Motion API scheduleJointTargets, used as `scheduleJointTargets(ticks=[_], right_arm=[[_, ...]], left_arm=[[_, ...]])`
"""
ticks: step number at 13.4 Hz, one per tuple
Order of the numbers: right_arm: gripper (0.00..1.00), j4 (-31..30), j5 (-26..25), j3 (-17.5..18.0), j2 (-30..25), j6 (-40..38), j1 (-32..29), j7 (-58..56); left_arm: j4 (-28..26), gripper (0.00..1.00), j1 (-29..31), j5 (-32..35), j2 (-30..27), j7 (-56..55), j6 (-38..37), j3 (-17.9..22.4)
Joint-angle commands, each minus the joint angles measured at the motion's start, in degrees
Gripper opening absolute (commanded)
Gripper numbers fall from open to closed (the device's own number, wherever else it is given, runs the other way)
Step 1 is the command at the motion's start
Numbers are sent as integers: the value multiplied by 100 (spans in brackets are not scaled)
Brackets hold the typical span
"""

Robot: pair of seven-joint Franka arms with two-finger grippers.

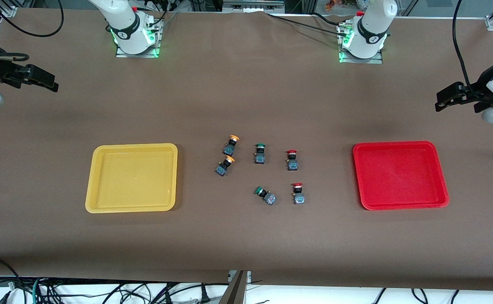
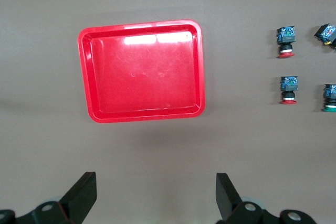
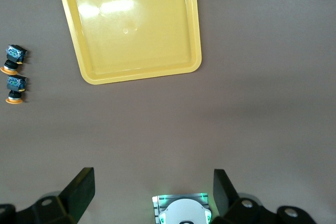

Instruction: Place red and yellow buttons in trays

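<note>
Buttons (image 1: 260,168) between two trays (image 1: 131,177), none inside

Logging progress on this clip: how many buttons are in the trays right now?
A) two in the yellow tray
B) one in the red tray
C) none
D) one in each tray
C: the yellow tray and the red tray hold nothing; all six buttons sit on the table between them.

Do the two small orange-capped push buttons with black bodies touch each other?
Touching. The front view shows no bare table between the farther orange-capped button and the nearer one; the right wrist view shows no gap either.

Green-capped switch (image 2: 330,98) half off-frame
</note>
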Motion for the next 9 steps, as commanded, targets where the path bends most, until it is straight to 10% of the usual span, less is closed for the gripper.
scheduleJointTargets(ticks=[1,9], right_arm=[[100,131,-74,19,43,-18,-32,-33],[100,131,-171,28,95,52,-15,-16]], left_arm=[[70,100,62,-92,5,-22,-73,-50],[70,100,62,-100,5,-22,-73,-50]])
